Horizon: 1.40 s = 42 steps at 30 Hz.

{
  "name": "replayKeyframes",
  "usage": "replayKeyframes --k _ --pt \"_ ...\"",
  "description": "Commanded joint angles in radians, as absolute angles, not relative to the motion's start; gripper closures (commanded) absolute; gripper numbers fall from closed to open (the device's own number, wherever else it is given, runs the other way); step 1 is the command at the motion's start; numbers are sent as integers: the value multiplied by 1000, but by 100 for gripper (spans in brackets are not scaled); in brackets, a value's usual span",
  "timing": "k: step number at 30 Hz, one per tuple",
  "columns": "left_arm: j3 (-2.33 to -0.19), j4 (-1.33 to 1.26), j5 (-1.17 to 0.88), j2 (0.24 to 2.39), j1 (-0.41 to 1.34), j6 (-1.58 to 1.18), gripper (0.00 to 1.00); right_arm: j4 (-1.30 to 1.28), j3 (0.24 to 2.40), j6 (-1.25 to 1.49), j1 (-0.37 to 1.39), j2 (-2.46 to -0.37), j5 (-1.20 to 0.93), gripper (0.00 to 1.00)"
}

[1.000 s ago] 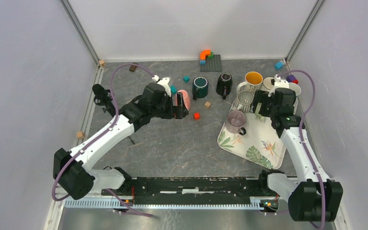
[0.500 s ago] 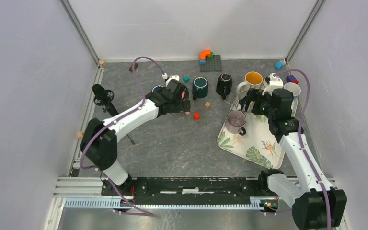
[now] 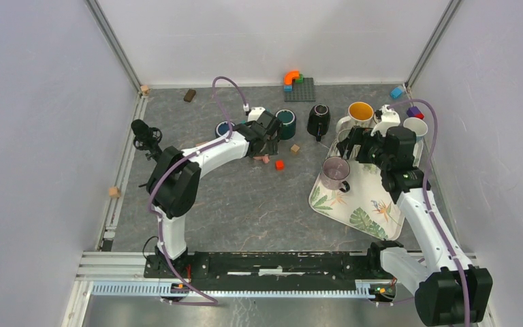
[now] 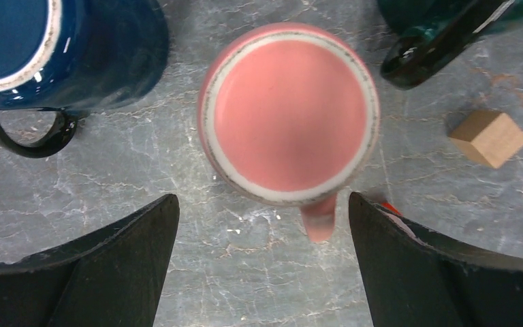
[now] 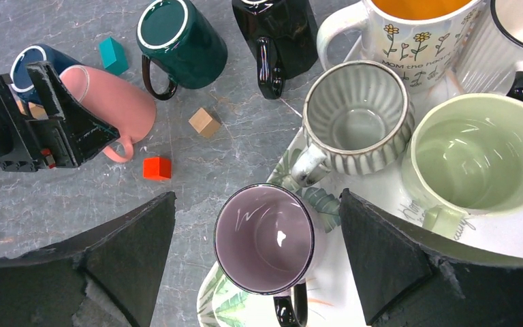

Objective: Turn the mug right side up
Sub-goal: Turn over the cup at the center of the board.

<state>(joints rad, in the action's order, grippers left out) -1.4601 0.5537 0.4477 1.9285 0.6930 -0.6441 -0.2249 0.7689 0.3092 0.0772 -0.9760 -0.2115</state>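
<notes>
Left gripper (image 4: 262,211), we see, is released, its 2 jaws either side of the pink mug (image 4: 289,112), which stands base-up on the desk (image 4: 245,293), centre frame. Right gripper (image 5: 257,204) is likewise released, holding nothing.

pink mug (image 4: 289,112); leaf-print tray (image 3: 371,216); grey marbled table (image 3: 245,204)

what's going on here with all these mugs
The left gripper hangs open right above the pink mug, which stands upside down on the table, its base facing up. Nothing is gripped yet, so the mug has not been turned. The right gripper is open too, poised over the upright mugs on the leaf-patterned tray, holding nothing.
</notes>
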Motion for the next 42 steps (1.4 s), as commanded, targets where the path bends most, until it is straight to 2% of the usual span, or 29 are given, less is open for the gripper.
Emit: replayKeyframes --k 1,5,13,21,27,42 --pt "-1489 575 541 1931 682 -680 1 -179 750 313 81 -961 -240 5" --pt "-1444 572 552 1897 662 -676 7 -173 744 323 82 -960 -246 5" --pt "-1397 523 452 1864 639 -591 34 -162 746 339 84 -963 -255 6" --pt "-1452 490 312 1905 638 -475 47 -173 737 337 85 -951 -244 6" --pt "-1481 511 349 1924 638 -417 53 -170 726 340 86 -950 -243 6" --pt "-1496 520 388 1954 637 -393 57 -156 704 347 85 -954 -252 6"
